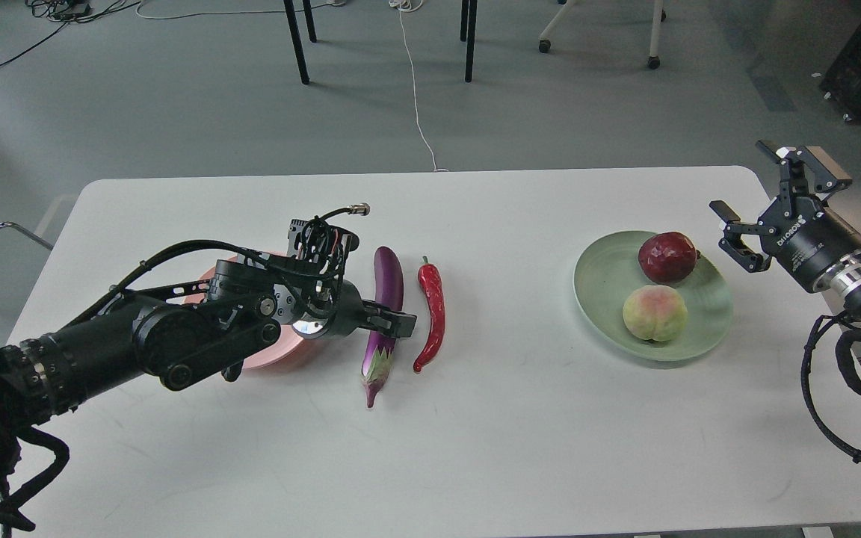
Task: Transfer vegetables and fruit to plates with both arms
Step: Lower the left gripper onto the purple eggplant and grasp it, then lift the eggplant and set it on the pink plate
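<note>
Purple and glossy, the long eggplant (387, 299) with its pale green-white calyx lies on the white desk (513, 418), calyx end pointing toward the robot. Just to its right, not quite touching as far as I can see, sits the slim curved shiny red chili pepper (431, 314).

Fruit side looks done: the round dark-red pomegranate (667, 256) and the pale yellow-green peach (654, 312) with a pink blush are both sitting in the pale mint green round plate (601, 284) on the right. So my guess is we're on the vegetable half now.

The left end effector (399, 323) is reaching across from the left, right at the eggplant's lower half, fingers lying over it. From this angle I honestly can't tell whether the fingers are spread or closed on it, everything there is dark and overlapping. The pale pink round plate (270, 357) is mostly hidden under that arm, just left of the eggplant.

The right end effector (759, 205) hangs off past the right side of the green plate with its fingers clearly spread, holding nothing.

Next move probably calls for a firm pinch around the eggplant's middle, a lift, then a short carry left onto the pink plate. That skin looks slick and the shape is long, so an off-centre grip could let it tip or slide. Chili after that.
</note>
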